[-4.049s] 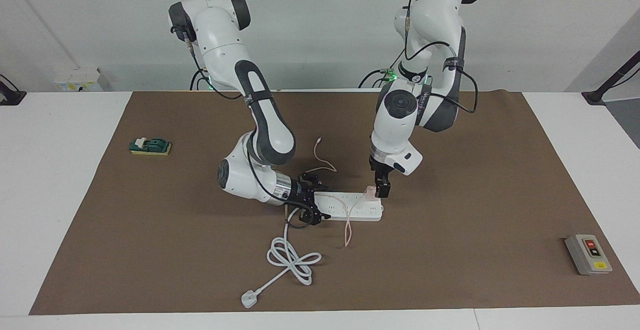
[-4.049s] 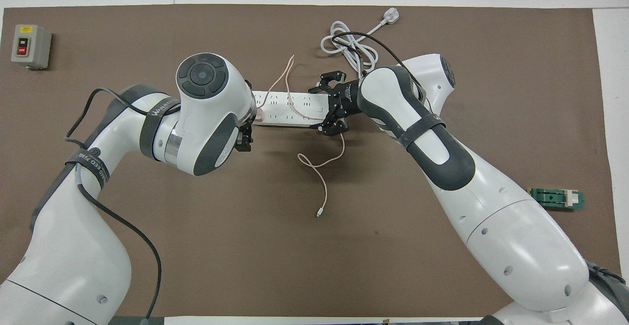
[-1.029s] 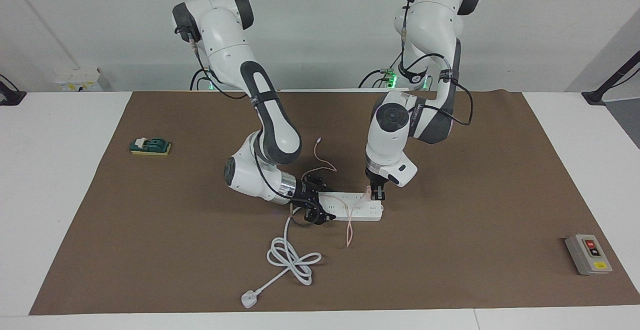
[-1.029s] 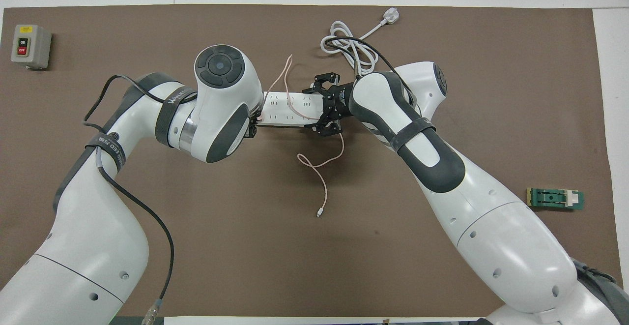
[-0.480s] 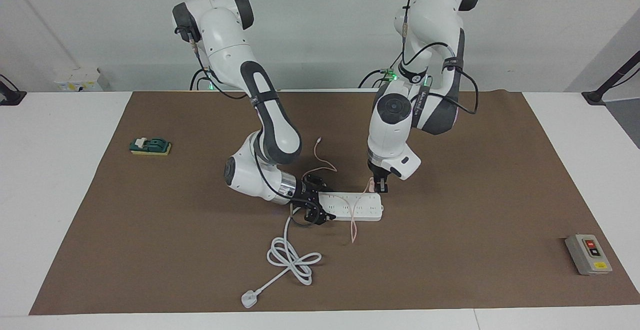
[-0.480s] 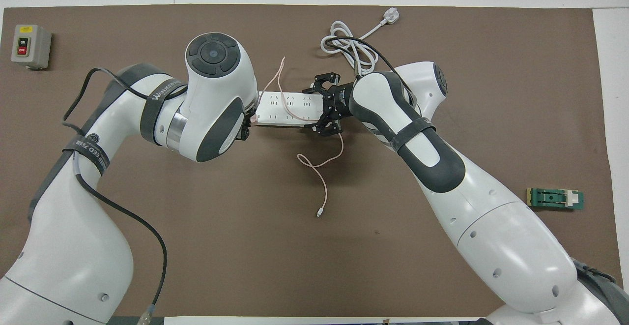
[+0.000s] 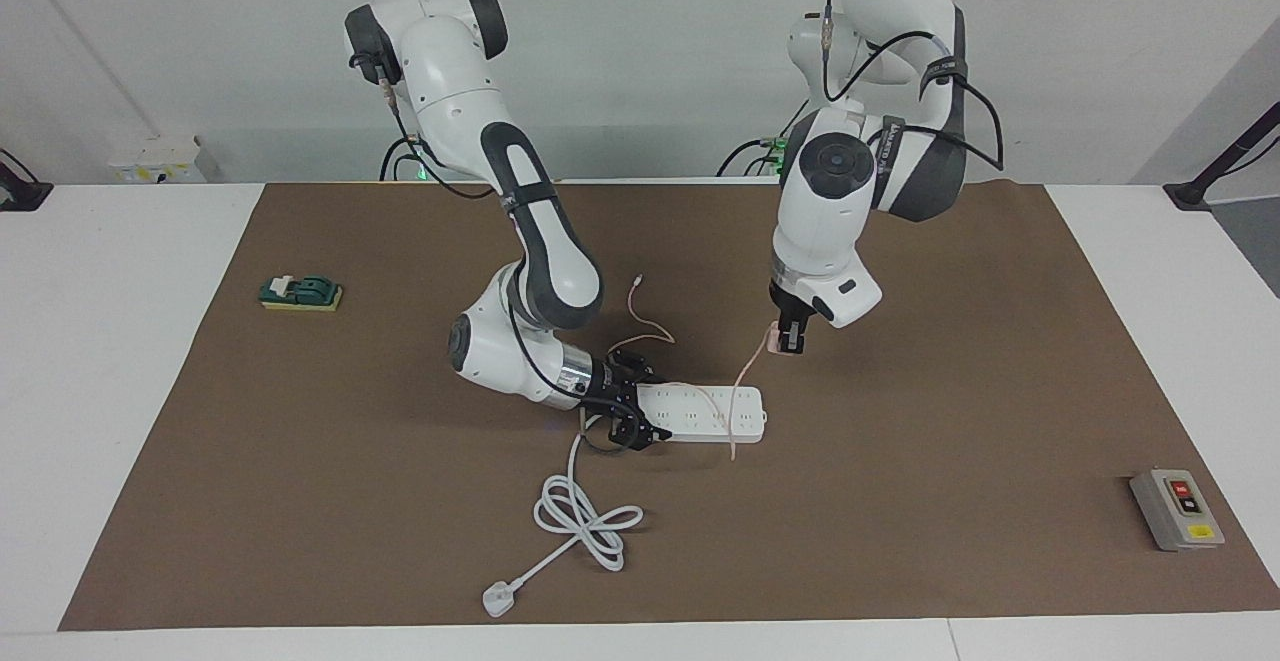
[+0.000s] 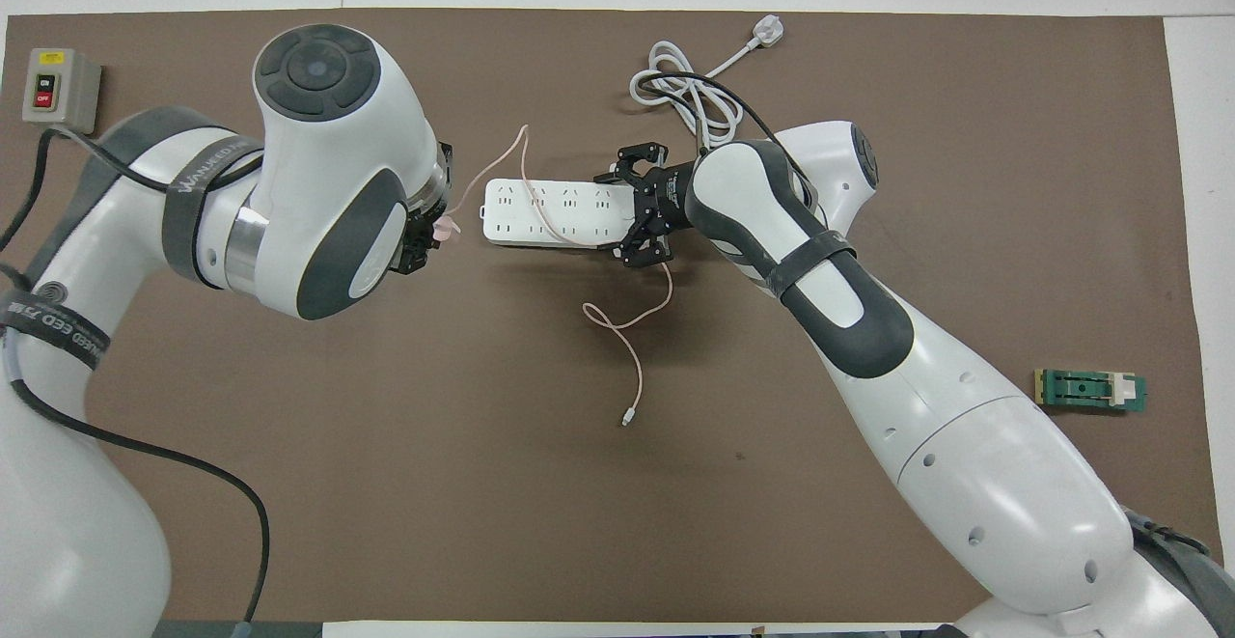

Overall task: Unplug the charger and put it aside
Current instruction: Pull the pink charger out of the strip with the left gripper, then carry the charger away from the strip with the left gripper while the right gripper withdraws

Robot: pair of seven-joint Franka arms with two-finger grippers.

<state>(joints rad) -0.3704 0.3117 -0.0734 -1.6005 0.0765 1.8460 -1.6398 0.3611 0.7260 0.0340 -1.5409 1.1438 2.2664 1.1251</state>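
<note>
1. Left gripper (image 7: 787, 342) up in the air, clamped on the small pink charger (image 7: 775, 342), free of its socket, hanging over the brown mat (image 7: 950, 461) just off the power strip's end toward the left arm's end of the table.
2. Seen from overhead, charger (image 8: 443, 227) at about 9 o'clock from the power strip (image 8: 550, 213).
3. Thin pink cable (image 7: 740, 396) dropping from the charger, draped across the strip's top, then trailing in a loop over the mat to a loose tip (image 8: 627, 417), at about 6 o'clock from the strip when seen from above.
4. Right gripper (image 7: 628, 406) low at the mat, fingers closed on the power strip's (image 7: 705, 413) cord end.
5. Thick white cord (image 7: 580, 516) coiled on the mat, ending in a white plug (image 7: 497, 599).
6. Grey switch box (image 7: 1176, 509) at the left arm's end of the mat; small green block (image 7: 300, 292) at the right arm's end.
</note>
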